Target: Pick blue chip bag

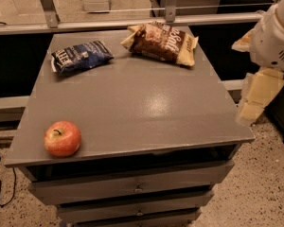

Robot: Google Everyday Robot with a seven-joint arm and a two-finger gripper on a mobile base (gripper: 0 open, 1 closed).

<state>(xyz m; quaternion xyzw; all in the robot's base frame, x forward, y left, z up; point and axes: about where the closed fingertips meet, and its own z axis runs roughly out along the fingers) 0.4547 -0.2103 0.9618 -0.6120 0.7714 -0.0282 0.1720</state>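
The blue chip bag (80, 56) lies flat at the far left of the grey table top (142, 108). It is dark navy with white lettering. My gripper (256, 97) hangs off the table's right edge, below the white arm (274, 37). It is well away from the bag and holds nothing that I can see.
A larger brown-and-cream chip bag (162, 42) lies at the far right of the table. A red apple (62, 138) sits near the front left corner. Drawers (132, 188) sit below the top. A metal rail (132, 22) runs behind the table.
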